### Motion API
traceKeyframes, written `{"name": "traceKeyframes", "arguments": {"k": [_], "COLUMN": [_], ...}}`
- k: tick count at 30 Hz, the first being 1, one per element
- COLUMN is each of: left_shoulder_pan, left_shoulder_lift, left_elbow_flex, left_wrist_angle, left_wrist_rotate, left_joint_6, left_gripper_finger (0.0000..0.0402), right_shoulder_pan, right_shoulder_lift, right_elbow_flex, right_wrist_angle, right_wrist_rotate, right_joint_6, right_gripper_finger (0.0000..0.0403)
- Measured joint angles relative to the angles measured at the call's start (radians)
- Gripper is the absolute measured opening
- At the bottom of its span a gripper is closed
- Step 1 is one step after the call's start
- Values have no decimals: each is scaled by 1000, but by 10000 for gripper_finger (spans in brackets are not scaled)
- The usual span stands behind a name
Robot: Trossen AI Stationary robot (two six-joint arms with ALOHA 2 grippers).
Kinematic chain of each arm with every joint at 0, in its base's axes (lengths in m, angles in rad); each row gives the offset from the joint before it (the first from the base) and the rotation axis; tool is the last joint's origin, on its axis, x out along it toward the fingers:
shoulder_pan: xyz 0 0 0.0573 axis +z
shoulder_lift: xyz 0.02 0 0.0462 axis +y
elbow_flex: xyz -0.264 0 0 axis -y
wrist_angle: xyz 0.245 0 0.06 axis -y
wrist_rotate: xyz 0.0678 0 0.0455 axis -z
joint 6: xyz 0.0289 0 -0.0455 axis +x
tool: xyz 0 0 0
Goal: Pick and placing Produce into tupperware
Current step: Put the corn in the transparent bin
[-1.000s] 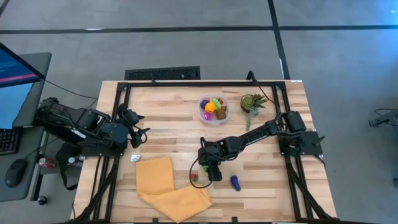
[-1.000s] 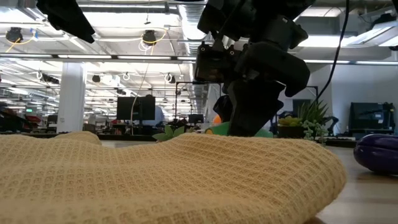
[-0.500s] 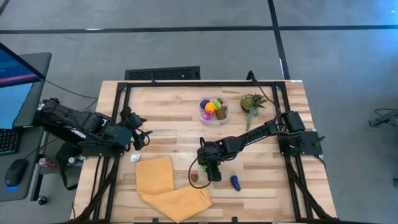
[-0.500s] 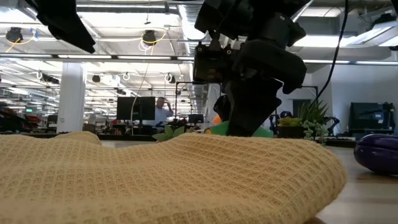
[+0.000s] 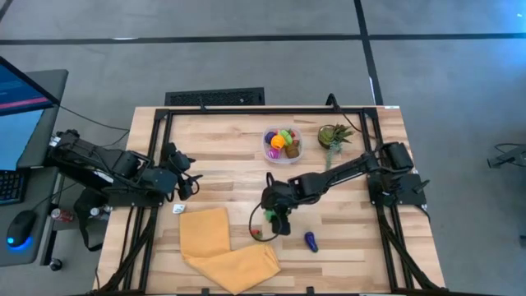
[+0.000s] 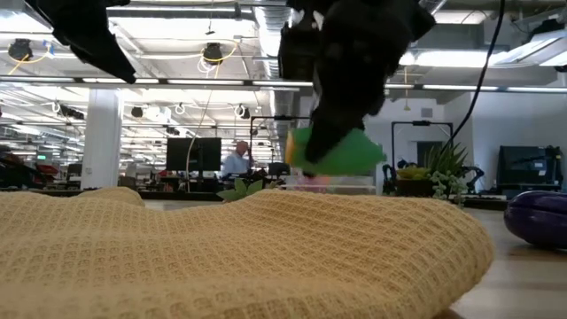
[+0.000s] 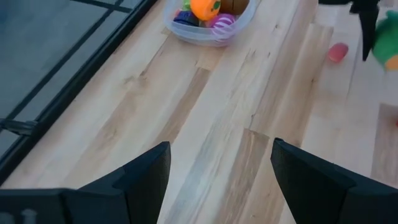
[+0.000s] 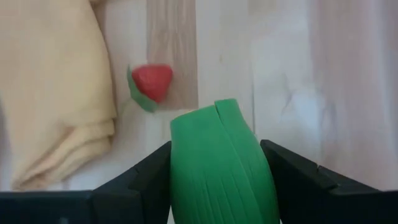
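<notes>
Right wrist view: right gripper (image 8: 214, 180) clamped on green toy vegetable (image 8: 221, 162), lifted clear of table, strawberry (image 8: 151, 81) below. Tupperware (image 5: 282, 145) well apart toward the far edge. Risk: rounded piece slips mid-carry, or clips tub rim. Left gripper (image 7: 217, 180) open, empty.

Yellow waffle cloth (image 5: 223, 249) crumpled at table (image 5: 214, 140) front edge. Potted plant (image 5: 333, 136) at far side. Small white tag (image 5: 177, 209) near cloth's far corner.
</notes>
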Motion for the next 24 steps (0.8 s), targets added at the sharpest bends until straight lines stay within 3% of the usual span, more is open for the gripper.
{"name": "traceKeyframes", "arguments": {"k": [13,24], "left_shoulder_pan": [0,0], "left_shoulder_lift": [0,0], "left_elbow_flex": [0,0], "left_wrist_angle": [0,0], "left_wrist_rotate": [-39,-38], "left_joint_6": [21,23], "left_gripper_finger": [267,267], "right_shoulder_pan": [-90,-181], "right_shoulder_lift": [-157,-311], "right_elbow_flex": [3,3], "right_wrist_angle": [125,95], "right_wrist_rotate": [60,108], "right_joint_6": [89,86], "right_gripper_finger": [244,244]}}
